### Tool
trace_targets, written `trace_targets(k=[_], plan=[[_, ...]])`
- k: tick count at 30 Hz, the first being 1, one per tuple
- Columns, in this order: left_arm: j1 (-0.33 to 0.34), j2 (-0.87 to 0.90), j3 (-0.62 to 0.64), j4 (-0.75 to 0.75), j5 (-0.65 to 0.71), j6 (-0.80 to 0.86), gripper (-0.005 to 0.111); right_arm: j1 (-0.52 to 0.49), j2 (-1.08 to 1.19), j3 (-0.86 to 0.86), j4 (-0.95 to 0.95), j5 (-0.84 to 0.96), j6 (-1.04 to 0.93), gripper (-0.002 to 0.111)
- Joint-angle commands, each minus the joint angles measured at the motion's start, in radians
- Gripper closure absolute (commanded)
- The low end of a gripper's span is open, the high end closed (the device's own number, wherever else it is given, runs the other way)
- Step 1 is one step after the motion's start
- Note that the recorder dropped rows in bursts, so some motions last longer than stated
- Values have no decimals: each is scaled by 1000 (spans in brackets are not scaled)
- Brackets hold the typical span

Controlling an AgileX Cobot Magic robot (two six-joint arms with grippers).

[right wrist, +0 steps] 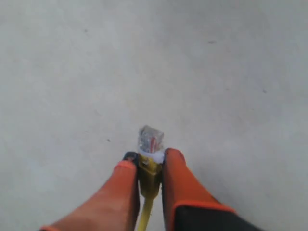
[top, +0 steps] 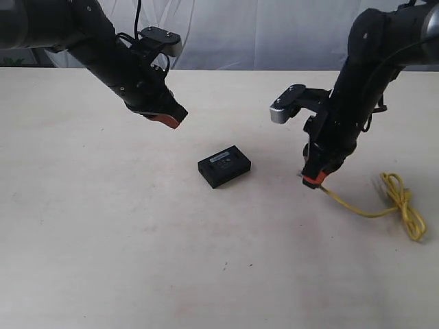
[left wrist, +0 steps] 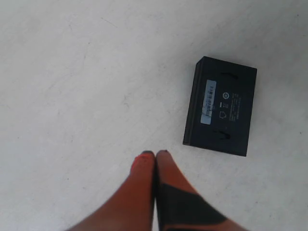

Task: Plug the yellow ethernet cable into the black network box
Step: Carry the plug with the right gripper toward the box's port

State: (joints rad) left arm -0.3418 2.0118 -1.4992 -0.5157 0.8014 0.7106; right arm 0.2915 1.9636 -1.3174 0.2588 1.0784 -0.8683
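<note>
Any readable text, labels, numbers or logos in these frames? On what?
On the black network box, the pale label strip: printed lines, too small to read.
On the box top beside it, grey markings: symbols and text, too blurred to read.
On the yellow ethernet cable and the table: no text.

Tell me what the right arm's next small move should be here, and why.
Probably carry the right gripper toward the black network box. It is shut on the yellow ethernet cable just behind the clear plug, which juts past the fingertips, while the box lies apart from it on the table. Which side holds the port is not visible.
</note>
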Motion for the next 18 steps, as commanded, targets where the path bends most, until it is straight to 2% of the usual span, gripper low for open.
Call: trace_targets(k=[1, 8, 13, 18], plan=[[0, -12, 14, -11, 4, 3, 107, 59, -15, 45, 30, -24, -52, 109], [0, -8, 51, -9, -54, 3, 107, 122, -15, 60, 57, -158, 6, 109], [0, -8, 62, -9, -70, 3, 107, 164, -15, 103, 4, -262, 6, 109], [0, -8, 61, -10, -70, 3, 107, 175, -13, 128, -6, -288, 6, 109]])
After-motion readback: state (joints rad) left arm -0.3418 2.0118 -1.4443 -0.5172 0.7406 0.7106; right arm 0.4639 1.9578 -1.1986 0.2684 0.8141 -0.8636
